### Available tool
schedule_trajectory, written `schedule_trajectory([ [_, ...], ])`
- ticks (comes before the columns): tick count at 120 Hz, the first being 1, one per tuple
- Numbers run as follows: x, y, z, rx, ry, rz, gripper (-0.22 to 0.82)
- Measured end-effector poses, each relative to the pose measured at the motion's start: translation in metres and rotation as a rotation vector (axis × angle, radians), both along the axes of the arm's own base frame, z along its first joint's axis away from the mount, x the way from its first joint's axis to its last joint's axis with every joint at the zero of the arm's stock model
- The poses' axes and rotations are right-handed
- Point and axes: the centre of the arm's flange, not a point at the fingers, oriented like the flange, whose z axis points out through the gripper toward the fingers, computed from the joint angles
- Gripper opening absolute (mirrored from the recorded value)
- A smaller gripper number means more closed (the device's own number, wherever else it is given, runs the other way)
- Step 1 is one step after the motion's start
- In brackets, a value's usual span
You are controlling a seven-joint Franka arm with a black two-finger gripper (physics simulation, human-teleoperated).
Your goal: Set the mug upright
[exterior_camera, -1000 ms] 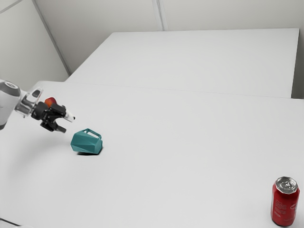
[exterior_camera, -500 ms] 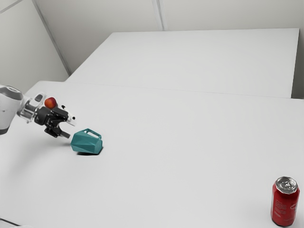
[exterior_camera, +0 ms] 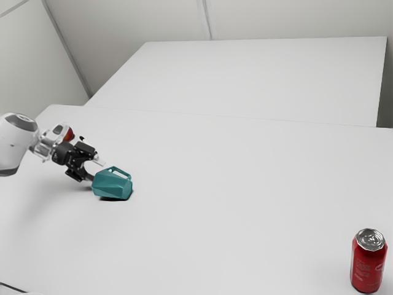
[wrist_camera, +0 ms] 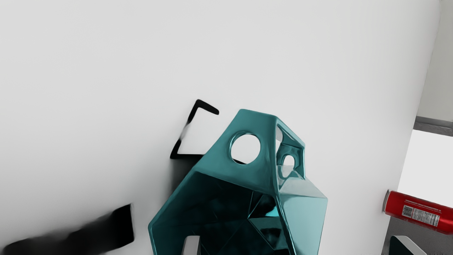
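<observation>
The teal faceted mug (exterior_camera: 112, 184) lies on its side on the table, its handle on the upper side and its mouth toward the arm. My gripper (exterior_camera: 98, 171) is at the mouth end, fingers spread apart. In the wrist view the mug (wrist_camera: 304, 219) shows its dark hollow inside and a handle with round holes. The gripper (wrist_camera: 299, 245) stands open there, one fingertip (wrist_camera: 191, 245) overlapping the mug's mouth and the other outside its wall. Whether either finger touches the mug, I cannot tell.
A red can (exterior_camera: 368, 261) stands far off at the exterior view's lower right. A red-orange round fruit (exterior_camera: 69, 134) is partly hidden behind the hand. The white table (exterior_camera: 233, 203) extends around the mug, with another white surface (exterior_camera: 264, 77) beyond it.
My hand has come down and toward the exterior view's right, closing the distance to the mug's mouth. The mug has stayed essentially where it was.
</observation>
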Motion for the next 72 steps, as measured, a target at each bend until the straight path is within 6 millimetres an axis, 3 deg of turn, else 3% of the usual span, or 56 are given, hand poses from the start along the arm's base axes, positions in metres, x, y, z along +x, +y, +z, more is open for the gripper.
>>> schedule_trajectory([
  [58,0.003,-0.021,-0.017,-0.083,-0.071,0.012,0.57],
  [72,0.004,-0.023,-0.016,-0.090,-0.084,0.001,0.45],
])
